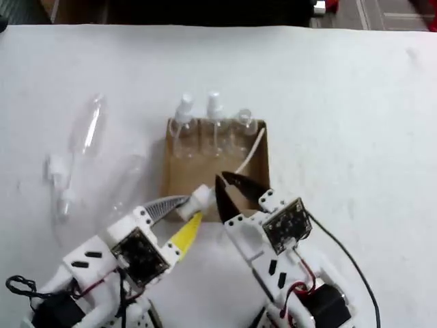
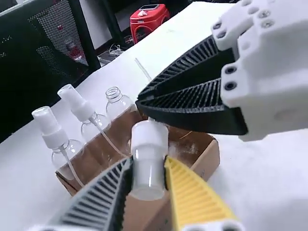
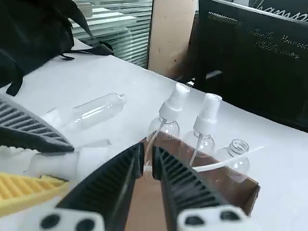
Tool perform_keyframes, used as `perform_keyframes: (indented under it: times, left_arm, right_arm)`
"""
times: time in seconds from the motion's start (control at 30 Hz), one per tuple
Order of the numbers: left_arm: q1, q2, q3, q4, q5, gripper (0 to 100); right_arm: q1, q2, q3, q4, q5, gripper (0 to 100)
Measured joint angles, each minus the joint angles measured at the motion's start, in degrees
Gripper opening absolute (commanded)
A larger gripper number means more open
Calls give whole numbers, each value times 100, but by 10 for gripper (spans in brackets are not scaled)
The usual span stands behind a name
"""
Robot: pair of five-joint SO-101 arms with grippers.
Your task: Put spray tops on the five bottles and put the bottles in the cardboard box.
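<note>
Cardboard box (image 1: 179, 179) holds three bottles (image 1: 215, 137), two capped; left end effector (image 1: 194, 207) pinches spray top (image 1: 203, 197), right end effector (image 3: 147, 156) pinches its tube (image 1: 254, 147).

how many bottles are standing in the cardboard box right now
3, in a row along the far wall of the box: a capped bottle at one end, a second capped bottle in the middle, and an open bottle at the other end. None looks hidden.
</note>
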Motion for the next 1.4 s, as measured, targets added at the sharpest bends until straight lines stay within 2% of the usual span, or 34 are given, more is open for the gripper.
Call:
perform_keyframes:
  times: [0.17,0.37,0.47,0.77,0.93,1.1,1.4]
  left_arm:
    - [-18,-105,-132,-114,-44,23]
    - [527,-105,-141,-123,-70,23]
    - [589,-114,-141,-123,-70,23]
    - [501,-114,-141,-123,-79,23]
    - [624,-114,-123,-123,-79,25]
    - [747,-97,149,-123,-369,24]
    - [862,-105,149,-123,-404,24]
  right_arm:
    - [-9,0,-607,897,9,16]
    - [18,0,-615,967,18,16]
    - [26,0,-615,967,18,16]
    - [765,-9,-1538,1829,9,16]
    - [738,0,-1538,1829,18,16]
    - [580,0,-1538,1785,18,16]
    - [589,0,-730,905,18,16]
